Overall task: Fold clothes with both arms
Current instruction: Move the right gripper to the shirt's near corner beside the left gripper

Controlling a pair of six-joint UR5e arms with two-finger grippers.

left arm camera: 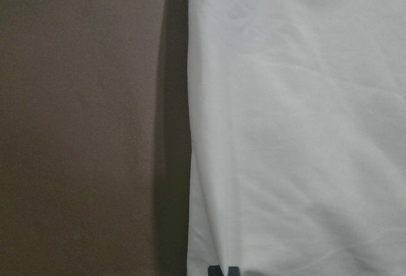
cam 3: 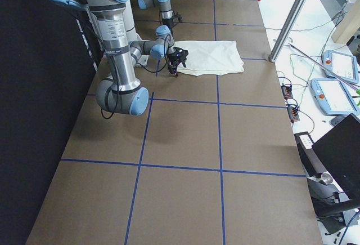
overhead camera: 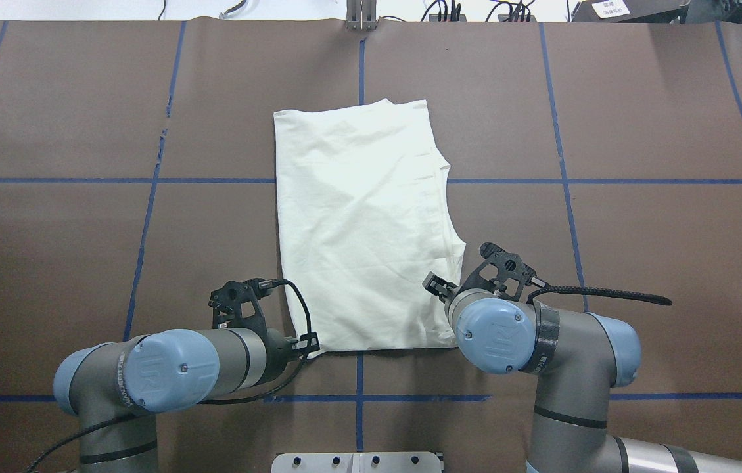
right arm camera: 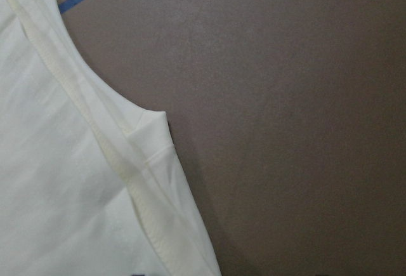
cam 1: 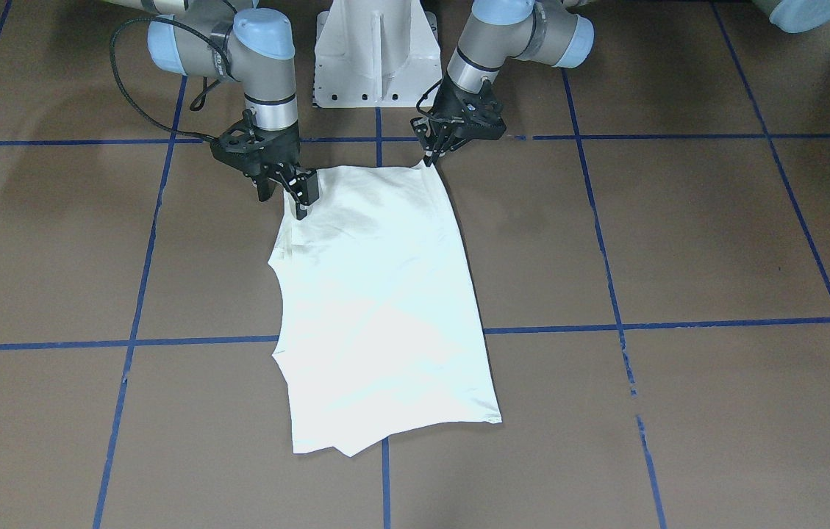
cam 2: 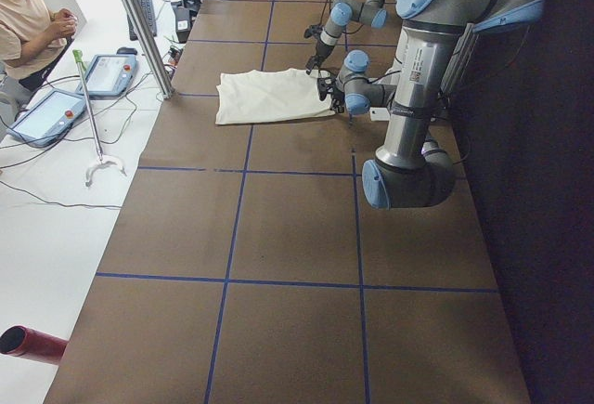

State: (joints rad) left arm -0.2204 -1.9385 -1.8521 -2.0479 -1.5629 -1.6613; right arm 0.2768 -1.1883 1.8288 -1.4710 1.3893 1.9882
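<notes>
Already narrowed the T-shirt (cam 1: 385, 294) lengthwise on the table (cam 1: 679, 235); yet to fold crosswise. Seemingly pinching a near corner with left claw (cam 1: 429, 160); right claw (cam 1: 290, 197) still open.

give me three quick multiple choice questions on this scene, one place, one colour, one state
1. On the shirt, the left gripper and right gripper are at: A far corners B corners on the robot's side C middle
2. The tape lines on the table are: A red B yellow C blue
3. The shirt is: A lying flat, plain side up B hanging in the air C balled up
Answers: 1 B, both are at its robot-side corners; 2 C, blue grid on brown; 3 A, it lies spread, no print showing.
</notes>
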